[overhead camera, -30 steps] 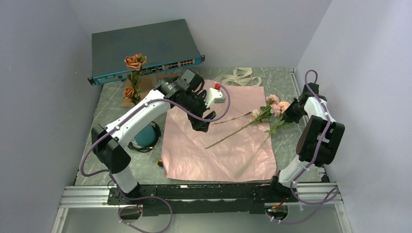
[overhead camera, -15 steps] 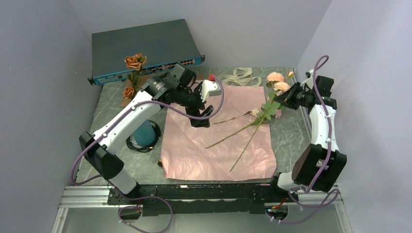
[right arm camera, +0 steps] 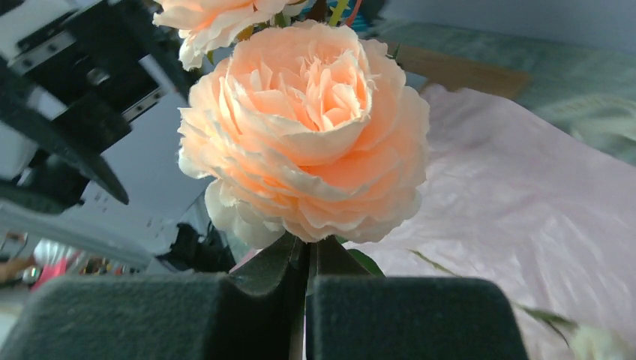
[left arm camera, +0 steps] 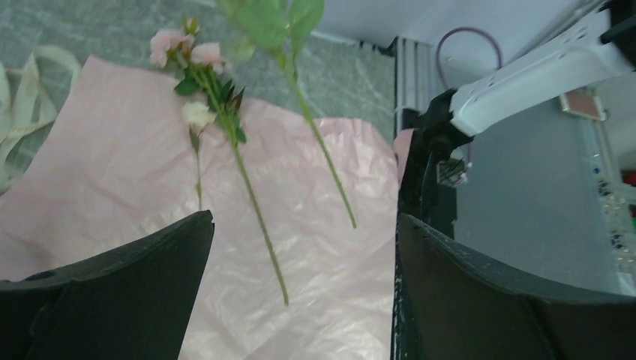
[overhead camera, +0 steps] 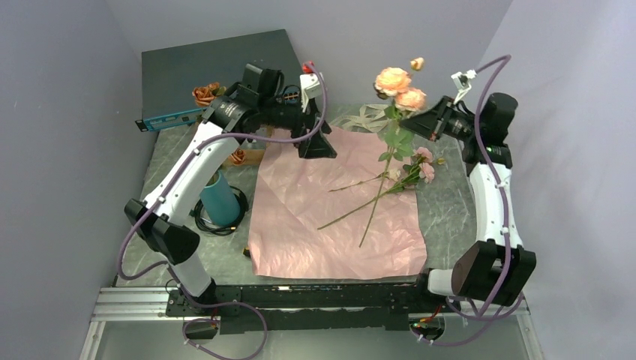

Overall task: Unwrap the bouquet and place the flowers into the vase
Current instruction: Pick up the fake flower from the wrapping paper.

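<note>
**Flowers (overhead camera: 409,174): one sprig held up, two lying on the paper**

Reference: the pink paper (overhead camera: 322,225), spread flat and open on the desk (overhead camera: 442,217).

- Near half of the paper: the bare lower ends of long green stems, angled toward its near-left.
- Just left of the paper, at about mid-length: teal vase (overhead camera: 220,199), upright, standing inside a black cable coil (overhead camera: 225,225).
- Far-right part of the paper: small pink roses (overhead camera: 421,161) with one pale bud. They lie flat, with the heads at the paper's right edge.
- Above the paper's far-right part: right fingers (overhead camera: 414,120), pressed together on a stem just under the peach roses (overhead camera: 394,79). The heads are up, with a small bud above them. The stem hangs down over the middle of the paper. Whether its tip touches the paper I cannot tell.
- Above the paper's far-left corner: left fingers (overhead camera: 315,146), spread wide, with nothing between them.
- At the paper's far edge: cream ribbon (overhead camera: 367,116), loose on the desk.
- Off the paper's far-left corner: rust-brown roses (overhead camera: 206,94), partly behind the left arm. Where their stem stands is hidden.
- Beyond them: a flat network switch (overhead camera: 202,67), tilted up against the back wall.
</note>
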{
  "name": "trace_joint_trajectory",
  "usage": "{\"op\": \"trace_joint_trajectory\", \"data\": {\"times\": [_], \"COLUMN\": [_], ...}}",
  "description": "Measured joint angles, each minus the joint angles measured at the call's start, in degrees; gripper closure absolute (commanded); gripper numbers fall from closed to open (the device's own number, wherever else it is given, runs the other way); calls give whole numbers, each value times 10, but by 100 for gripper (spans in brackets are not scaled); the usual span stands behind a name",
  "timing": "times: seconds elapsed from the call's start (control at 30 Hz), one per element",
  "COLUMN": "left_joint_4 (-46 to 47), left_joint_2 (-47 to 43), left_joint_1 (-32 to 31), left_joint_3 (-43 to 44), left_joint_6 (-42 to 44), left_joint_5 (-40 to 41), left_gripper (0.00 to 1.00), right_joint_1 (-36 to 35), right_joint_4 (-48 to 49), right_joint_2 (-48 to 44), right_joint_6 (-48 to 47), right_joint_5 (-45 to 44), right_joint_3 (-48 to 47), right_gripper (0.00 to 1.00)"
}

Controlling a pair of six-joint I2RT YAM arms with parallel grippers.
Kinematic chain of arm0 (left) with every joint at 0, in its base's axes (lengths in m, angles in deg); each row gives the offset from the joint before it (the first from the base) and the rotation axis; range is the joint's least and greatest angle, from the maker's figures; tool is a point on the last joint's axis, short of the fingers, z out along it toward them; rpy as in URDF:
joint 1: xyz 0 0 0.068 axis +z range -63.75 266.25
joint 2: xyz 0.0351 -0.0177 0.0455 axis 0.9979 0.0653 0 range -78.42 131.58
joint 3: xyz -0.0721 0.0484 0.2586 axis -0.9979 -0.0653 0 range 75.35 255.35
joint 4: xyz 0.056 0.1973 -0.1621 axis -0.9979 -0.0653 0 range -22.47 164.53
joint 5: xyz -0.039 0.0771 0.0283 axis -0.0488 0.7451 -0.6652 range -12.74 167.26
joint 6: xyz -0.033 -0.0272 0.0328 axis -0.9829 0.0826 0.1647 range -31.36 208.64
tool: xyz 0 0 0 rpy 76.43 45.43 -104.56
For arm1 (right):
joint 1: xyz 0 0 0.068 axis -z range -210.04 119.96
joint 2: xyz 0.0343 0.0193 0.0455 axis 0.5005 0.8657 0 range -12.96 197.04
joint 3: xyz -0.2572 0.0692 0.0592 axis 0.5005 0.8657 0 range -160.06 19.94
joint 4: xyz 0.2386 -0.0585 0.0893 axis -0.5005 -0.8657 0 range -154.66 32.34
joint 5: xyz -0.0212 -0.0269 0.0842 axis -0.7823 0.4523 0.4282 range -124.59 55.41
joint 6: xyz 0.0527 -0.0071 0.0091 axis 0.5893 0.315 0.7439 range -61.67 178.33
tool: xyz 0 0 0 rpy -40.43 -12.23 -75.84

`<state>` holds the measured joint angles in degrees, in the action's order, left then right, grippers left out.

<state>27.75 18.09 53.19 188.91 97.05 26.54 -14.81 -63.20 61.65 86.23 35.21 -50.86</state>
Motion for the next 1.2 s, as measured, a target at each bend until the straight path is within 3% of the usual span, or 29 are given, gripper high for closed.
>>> {"op": "trace_joint_trajectory", "data": {"times": [0.17, 0.3, 0.8, 0.93, 1.1, 1.2], "left_joint_4": [79, 146, 394, 436, 462, 463], "left_joint_2": [30, 54, 65, 65, 65, 65], "left_joint_1": [0, 0, 5, 7, 8, 8], "left_joint_3": [12, 11, -18, -23, -28, -28], "left_joint_6": [-77, -146, -360, -393, -413, -416], "left_joint_5": [-58, -95, -155, -155, -154, -152], "left_gripper": [18, 25, 38, 51, 45, 49], "right_joint_1": [-81, -124, -184, -194, -202, -207], "right_joint_4": [45, 67, 86, 86, 86, 86], "right_joint_2": [24, 37, 39, 39, 40, 43], "right_joint_6": [3, 5, 8, 8, 8, 8], "right_joint_5": [44, 63, 87, 87, 87, 87], "right_joint_3": [-45, -81, -99, -99, -99, -99], "right_gripper": [100, 100, 100, 100, 100, 100]}}
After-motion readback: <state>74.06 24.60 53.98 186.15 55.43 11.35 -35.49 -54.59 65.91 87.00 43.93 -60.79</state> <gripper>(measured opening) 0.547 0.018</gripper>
